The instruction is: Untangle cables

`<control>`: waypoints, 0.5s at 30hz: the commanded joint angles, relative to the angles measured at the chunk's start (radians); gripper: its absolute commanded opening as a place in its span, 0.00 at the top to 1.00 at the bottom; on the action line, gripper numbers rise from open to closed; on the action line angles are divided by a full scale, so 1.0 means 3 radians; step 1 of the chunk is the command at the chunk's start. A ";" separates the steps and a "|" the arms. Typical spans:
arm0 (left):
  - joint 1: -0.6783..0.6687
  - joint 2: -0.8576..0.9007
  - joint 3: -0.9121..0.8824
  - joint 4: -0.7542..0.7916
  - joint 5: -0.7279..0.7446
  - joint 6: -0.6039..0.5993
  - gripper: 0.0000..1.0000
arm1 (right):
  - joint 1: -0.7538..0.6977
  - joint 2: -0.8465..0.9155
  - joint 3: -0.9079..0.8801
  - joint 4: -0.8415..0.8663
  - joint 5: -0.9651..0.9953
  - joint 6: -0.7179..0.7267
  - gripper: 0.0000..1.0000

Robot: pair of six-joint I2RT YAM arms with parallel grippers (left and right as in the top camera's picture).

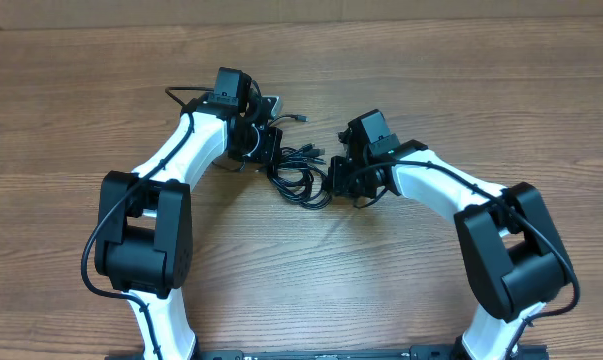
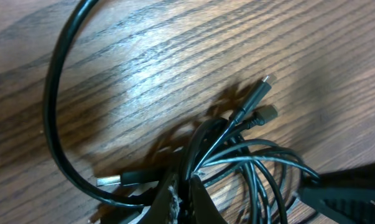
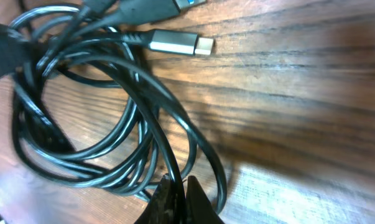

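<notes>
Table: a wood-grain top (image 1: pixel 401 80) fills the whole overhead view.
Left arm: the white and black arm (image 1: pixel 171 150) bends in toward the middle of the table.
Right arm: its twin (image 1: pixel 451 185) reaches in from the other side, wrist facing the first.
Cables: a knot of thin black cables (image 1: pixel 301 175) lies on the table between the two wrists, in overlapping loops.
Left gripper: the left gripper (image 2: pixel 184 193) is closed, with several cords of the bundle pinched at its tips.
Right gripper: the right gripper (image 3: pixel 178 193) is closed too, nipping a cord at the edge of the loops.
Silver plug: a silver-tipped plug (image 3: pixel 178 43) lies flat on the wood just beside the loops.
Small plug: a slim plug (image 2: pixel 262 87) sticks out of the bundle, over bare wood.
</notes>
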 commanded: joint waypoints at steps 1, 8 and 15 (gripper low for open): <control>0.0023 -0.0084 0.0060 0.0001 -0.0239 -0.0106 0.96 | -0.0088 -0.0359 0.0118 -0.0078 -0.0013 0.0000 0.96; 0.0023 -0.0084 0.0060 0.0004 -0.0238 -0.0106 0.96 | -0.0193 -0.0649 0.0118 -0.0161 -0.0019 0.0003 0.96; 0.0046 -0.0085 0.0064 0.0046 0.0071 0.0033 0.96 | -0.0203 -0.0738 0.0118 -0.0085 -0.0568 -0.0104 0.96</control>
